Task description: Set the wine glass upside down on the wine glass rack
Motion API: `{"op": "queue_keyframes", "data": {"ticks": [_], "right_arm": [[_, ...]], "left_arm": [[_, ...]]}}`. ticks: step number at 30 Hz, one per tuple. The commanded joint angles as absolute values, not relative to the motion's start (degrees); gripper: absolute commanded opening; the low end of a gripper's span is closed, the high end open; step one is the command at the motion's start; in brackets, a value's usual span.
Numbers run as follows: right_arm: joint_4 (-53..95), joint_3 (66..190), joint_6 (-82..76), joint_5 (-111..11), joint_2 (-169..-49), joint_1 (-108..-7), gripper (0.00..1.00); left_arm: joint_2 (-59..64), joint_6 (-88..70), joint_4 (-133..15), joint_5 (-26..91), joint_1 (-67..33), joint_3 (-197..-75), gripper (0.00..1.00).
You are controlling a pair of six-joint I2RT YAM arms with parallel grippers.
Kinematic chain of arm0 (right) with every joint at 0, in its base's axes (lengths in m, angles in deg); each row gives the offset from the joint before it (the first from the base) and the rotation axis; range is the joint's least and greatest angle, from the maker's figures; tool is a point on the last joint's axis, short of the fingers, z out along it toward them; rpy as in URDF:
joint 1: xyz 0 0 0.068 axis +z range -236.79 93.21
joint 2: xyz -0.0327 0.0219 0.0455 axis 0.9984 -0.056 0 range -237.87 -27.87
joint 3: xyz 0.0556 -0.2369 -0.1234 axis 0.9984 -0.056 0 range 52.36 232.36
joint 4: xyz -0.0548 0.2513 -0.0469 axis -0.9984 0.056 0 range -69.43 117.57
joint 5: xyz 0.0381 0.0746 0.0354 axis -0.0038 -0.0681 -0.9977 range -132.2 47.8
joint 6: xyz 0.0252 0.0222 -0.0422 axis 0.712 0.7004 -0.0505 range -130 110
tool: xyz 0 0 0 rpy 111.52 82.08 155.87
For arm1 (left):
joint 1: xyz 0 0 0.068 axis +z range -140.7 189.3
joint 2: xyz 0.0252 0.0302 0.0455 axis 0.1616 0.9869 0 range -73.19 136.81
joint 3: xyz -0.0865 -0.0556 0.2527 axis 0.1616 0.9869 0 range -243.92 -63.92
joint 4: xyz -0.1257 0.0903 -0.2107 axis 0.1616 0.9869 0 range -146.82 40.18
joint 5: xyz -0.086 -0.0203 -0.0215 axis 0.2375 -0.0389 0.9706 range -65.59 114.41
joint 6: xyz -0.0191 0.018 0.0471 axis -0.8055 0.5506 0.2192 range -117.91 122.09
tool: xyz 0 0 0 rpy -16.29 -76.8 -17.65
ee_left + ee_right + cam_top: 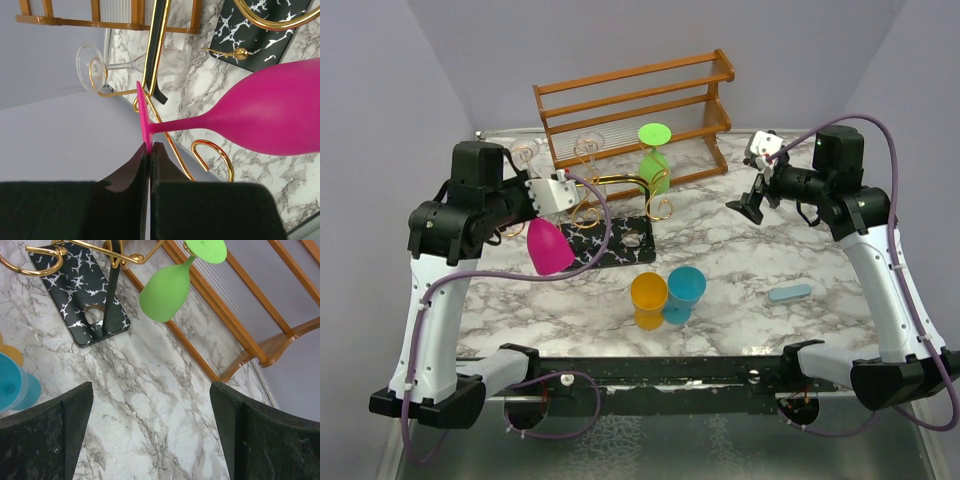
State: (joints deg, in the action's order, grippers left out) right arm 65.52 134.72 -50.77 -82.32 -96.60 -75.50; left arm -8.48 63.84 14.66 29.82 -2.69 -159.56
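- Top external: the left gripper is clenching the foot of the pink wine glass, which is hanging bowl-down and tilted in the air over the left part of the counter, just beside the near left end of the wine glass rack.
- The rack is standing toward the far left corner, in front of the wooden shelf along the far edge. A green glass is hanging upside down from its right side and a clear glass from its far side.
- The right gripper is hovering over the far right part. An orange cup and a blue cup are sitting together near the near edge.
- Left wrist: the black fingers are pressing together on the rim of the pink foot, right beside a gold scroll arm of the rack; I cannot tell whether foot and wire are touching.
- Right wrist: the right gripper is hanging released, its fingers spread wide with nothing between them, above bare marble near the rack's black base.
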Motion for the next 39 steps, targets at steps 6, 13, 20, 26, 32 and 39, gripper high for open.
{"op": "queue_keyframes", "data": {"ticks": [6, 13, 20, 26, 32, 39], "right_arm": [[63.7, 134.1, -50.7, -82.1, -95.7, -75.3, 1.0], [63.6, 133.7, -50.8, -81.5, -95.7, -75.3, 0.99], [63.6, 133.5, -50.9, -81.4, -95.9, -75.3, 0.99], [63.4, 133.1, -51.0, -81.2, -95.9, -75.3, 0.99], [63.3, 132.9, -51.0, -81.1, -95.9, -75.3, 0.99], [63.2, 132.6, -51.0, -81.0, -96.0, -75.3, 0.99]], "left_arm": [[-7.9, 64.9, 10.9, 23.3, -2.3, -158.6, 0.0], [-7.8, 65.0, 10.7, 21.9, -2.4, -157.3, 0.0], [-7.5, 64.7, 12.1, 20.4, -2.3, -157.6, 0.0], [-7.5, 64.1, 13.3, 19.7, -2.4, -157.2, 0.0], [-7.8, 63.6, 13.7, 19.0, -2.4, -156.4, 0.0], [-7.8, 63.0, 15.5, 16.7, -2.4, -157.1, 0.0]]}}
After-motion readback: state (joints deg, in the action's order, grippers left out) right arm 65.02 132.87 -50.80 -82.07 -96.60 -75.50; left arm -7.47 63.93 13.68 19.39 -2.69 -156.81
